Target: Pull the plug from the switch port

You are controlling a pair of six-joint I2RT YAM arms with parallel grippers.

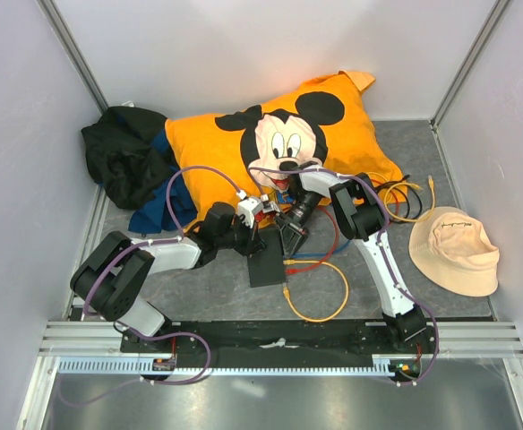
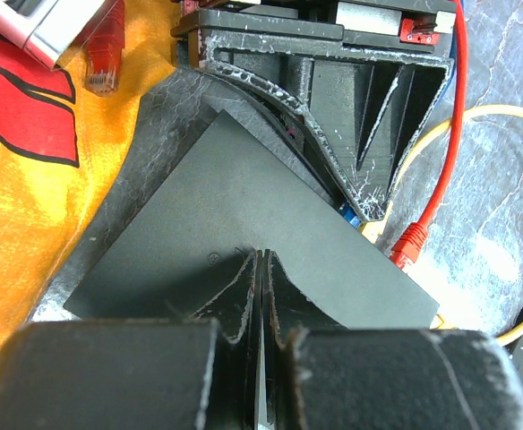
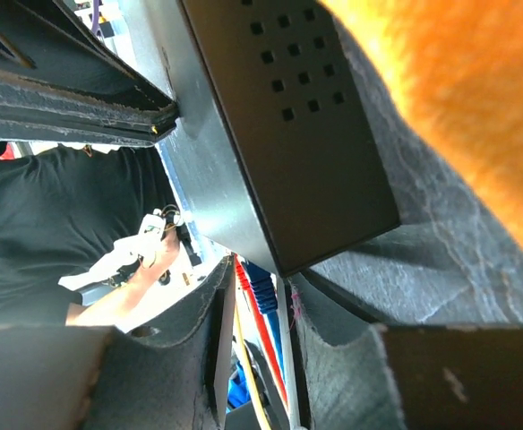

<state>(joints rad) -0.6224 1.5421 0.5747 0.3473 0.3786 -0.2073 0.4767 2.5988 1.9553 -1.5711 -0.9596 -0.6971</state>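
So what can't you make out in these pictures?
- Switch sockets: left wrist view, the right gripper covers that edge.
- Which socket is occupied: top view, everything there is too small.
- Whether the right gripper grips anything: right wrist view, cables pass between its fingers, blurred.

Grey desk (image 1: 199, 287) between white walls. The switch (image 1: 264, 267), flat and dark, lies near centre, just in front of an orange Mickey Mouse pillow (image 1: 351, 134). The left end effector (image 1: 249, 236) sits over the switch's far left corner. The right end effector (image 1: 291, 240) points down at its far right edge, close beside the left one. Contact with the box looks likely for both, but is not clear from this height. A red cable (image 1: 333, 237), blue cable (image 1: 311, 267) and looped yellow cable (image 1: 287, 289) lie right of the switch. A black cloth heap (image 1: 118, 152) is back left, with blue cloth (image 1: 158, 213) beside it. A beige bucket hat (image 1: 454, 253) is at right.
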